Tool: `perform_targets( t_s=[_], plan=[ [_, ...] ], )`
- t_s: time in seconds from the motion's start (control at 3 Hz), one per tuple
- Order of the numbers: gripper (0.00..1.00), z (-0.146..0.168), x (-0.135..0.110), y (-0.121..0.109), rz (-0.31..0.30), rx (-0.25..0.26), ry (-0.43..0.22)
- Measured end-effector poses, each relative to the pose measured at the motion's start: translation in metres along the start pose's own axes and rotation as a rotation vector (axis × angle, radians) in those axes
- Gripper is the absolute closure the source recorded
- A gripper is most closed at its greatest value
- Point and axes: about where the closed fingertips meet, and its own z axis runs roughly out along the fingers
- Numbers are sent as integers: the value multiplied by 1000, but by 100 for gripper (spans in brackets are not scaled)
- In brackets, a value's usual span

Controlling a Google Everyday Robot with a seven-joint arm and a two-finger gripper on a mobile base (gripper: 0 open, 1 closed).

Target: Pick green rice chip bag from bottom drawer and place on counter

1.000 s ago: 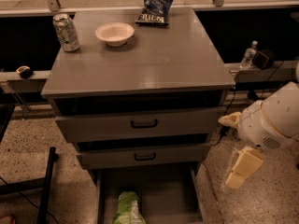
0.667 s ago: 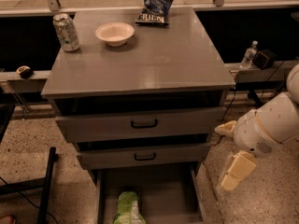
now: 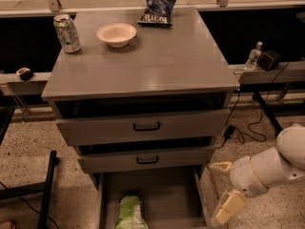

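The green rice chip bag (image 3: 129,213) lies in the open bottom drawer (image 3: 167,194), near its front left, partly cut off by the lower edge of the view. My gripper (image 3: 223,190) hangs low beside the drawer's right side, to the right of the bag and apart from it. Its two cream fingers (image 3: 228,207) are spread apart and hold nothing. The grey counter (image 3: 152,61) is the cabinet's top, above the two upper drawers.
On the counter stand a soda can (image 3: 66,33), a white bowl (image 3: 116,34) and a dark blue chip bag (image 3: 158,5). The two upper drawers (image 3: 143,126) are slightly pulled out. A water bottle (image 3: 254,55) and a black box (image 3: 270,59) sit on the ledge at right. Cables lie on the floor.
My arm and gripper have moved left and lower, closer to the open bottom drawer's right side. The bag and the counter items have not moved.
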Motion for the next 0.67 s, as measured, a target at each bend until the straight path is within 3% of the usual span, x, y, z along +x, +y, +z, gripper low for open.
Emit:
perform_targets(
  t_s=[0.33, 0.67],
  plan=[
    [0, 1, 4, -1, -18, 3, 7],
    [0, 49, 16, -27, 29, -18, -113]
  ],
)
